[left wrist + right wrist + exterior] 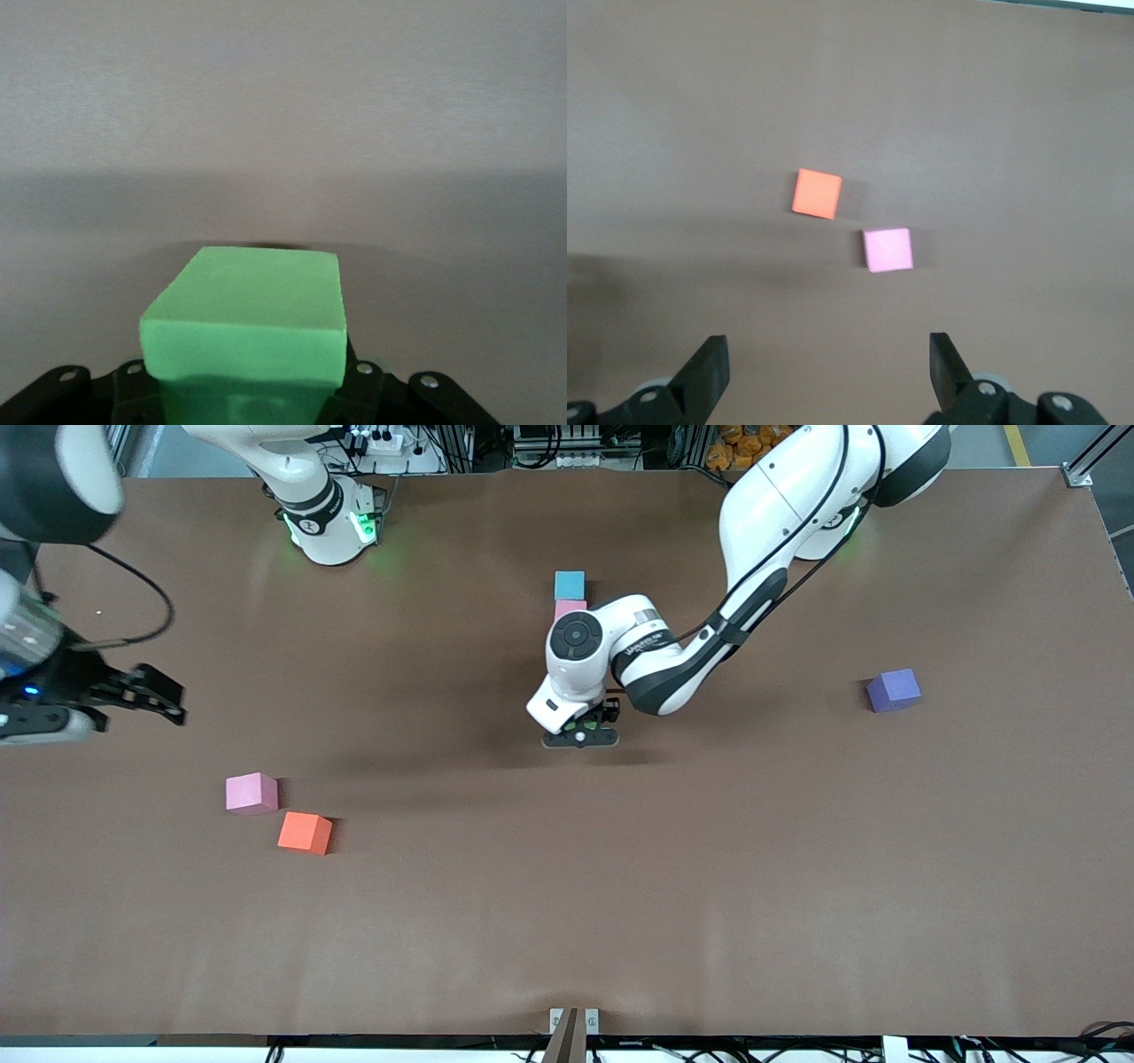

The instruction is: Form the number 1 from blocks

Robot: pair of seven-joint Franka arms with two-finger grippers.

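Note:
My left gripper (581,732) is shut on a green block (248,317), low over the middle of the table. A light blue block (570,585) and a pink block (570,607) touch in a row there, farther from the front camera; the left wrist hides part of the pink one. A second pink block (252,793) (888,249) and an orange block (305,833) (816,193) lie toward the right arm's end. A purple block (893,690) sits toward the left arm's end. No red block shows. My right gripper (152,695) (828,354) hangs open and empty above the pink and orange pair.
The brown table (567,921) has bare surface along its edge nearest the front camera. Both arm bases stand at the edge farthest from that camera. A small metal bracket (573,1020) sits at the near edge.

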